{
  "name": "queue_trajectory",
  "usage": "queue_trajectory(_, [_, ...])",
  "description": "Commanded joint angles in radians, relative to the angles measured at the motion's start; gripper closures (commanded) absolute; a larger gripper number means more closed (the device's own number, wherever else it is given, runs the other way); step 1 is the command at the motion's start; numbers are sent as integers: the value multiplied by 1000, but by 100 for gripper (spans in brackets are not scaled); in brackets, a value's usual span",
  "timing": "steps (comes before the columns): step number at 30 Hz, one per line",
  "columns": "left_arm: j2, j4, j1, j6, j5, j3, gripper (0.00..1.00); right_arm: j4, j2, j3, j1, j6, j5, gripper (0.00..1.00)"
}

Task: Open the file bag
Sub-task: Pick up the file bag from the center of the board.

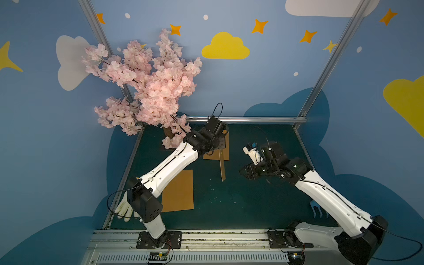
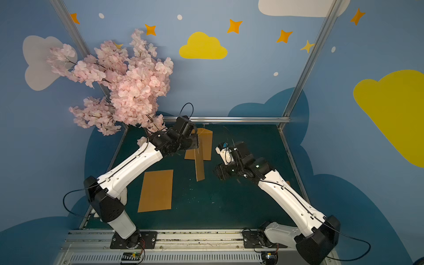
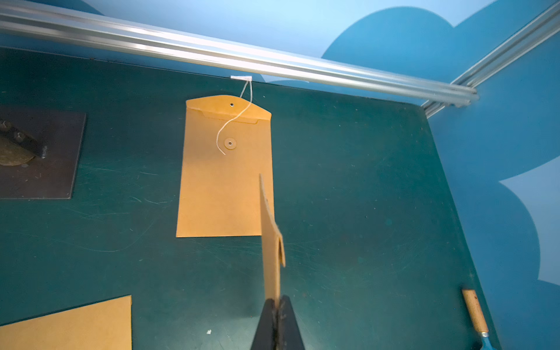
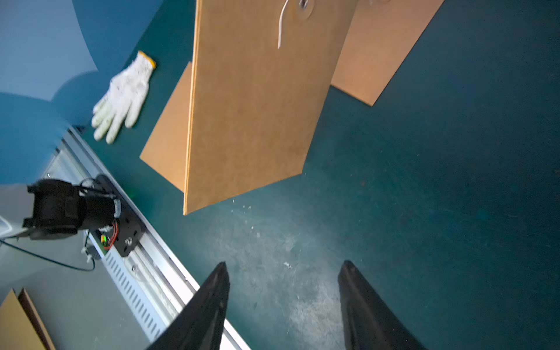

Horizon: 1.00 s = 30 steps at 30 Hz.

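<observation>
A brown paper file bag (image 4: pixel 251 106) hangs upright above the green table, seen edge-on in both top views (image 1: pixel 222 166) (image 2: pixel 199 165). My left gripper (image 3: pixel 276 300) is shut on its upper edge, near the table's back (image 1: pixel 219 143). The bag's white string (image 4: pixel 280 27) dangles loose beside the round button. Its flap (image 3: pixel 281 251) stands slightly off the body. My right gripper (image 4: pixel 285 263) is open and empty, a short way to the right of the bag (image 1: pixel 244 171) and not touching it.
Two more brown bags lie flat, one at the back (image 3: pixel 224 169) with its string caught on the rail, one at the front left (image 1: pixel 179 190). A pink blossom tree (image 1: pixel 146 87), a white glove (image 4: pixel 122 97) and a blue wooden-handled tool (image 3: pixel 475 312) stand around the edges.
</observation>
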<state>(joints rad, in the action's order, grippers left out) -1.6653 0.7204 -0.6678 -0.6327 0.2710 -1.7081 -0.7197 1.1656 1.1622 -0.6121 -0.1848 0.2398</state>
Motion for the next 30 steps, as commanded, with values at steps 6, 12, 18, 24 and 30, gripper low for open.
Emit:
queue_trajectory(6, [250, -544, 108, -88, -340, 416, 97, 176, 66, -26, 223, -44, 297, 40])
queue_trajectory(12, [330, -960, 208, -256, -605, 696, 98, 422, 161, -79, 365, -183, 591, 41])
queue_trajectory(18, [299, -1244, 251, -407, -746, 816, 97, 409, 307, -5, 454, -175, 853, 41])
queue_trajectory(24, [229, -1414, 263, -502, -857, 843, 97, 339, 382, 43, 462, -103, 836, 41])
queue_trajectory(30, [197, -1489, 266, -547, -889, 855, 97, 377, 417, 40, 466, -124, 868, 47])
